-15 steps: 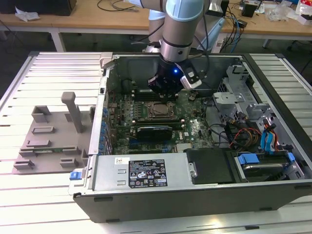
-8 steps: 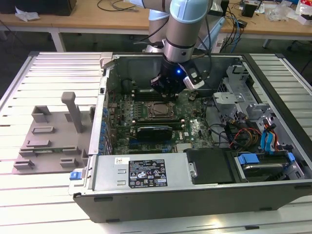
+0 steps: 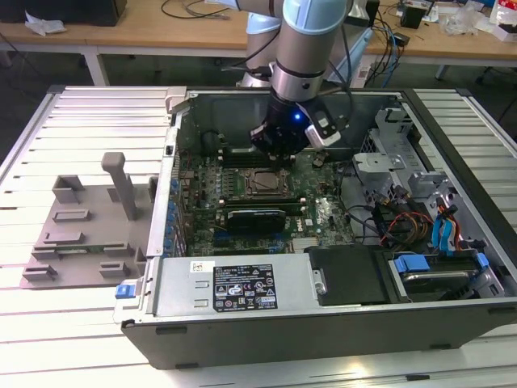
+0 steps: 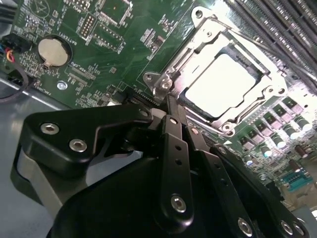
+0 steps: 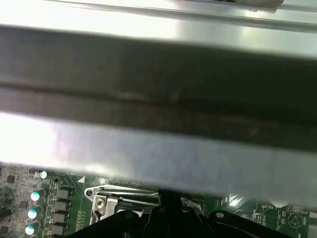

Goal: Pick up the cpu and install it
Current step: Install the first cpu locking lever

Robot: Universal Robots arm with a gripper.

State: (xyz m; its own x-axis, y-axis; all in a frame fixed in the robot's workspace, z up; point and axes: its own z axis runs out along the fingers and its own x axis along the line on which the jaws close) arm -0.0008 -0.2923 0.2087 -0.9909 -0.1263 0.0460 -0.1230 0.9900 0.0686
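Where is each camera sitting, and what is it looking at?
Exterior view: off the arm, above, looking down into the open computer case; the arm and gripper hang over the socket.
Second wrist view: on the arm, looking past the gripper at the cpu lying in the socket.
First wrist view: on the arm, facing the case wall.
Both wrist views share the socket's metal frame.
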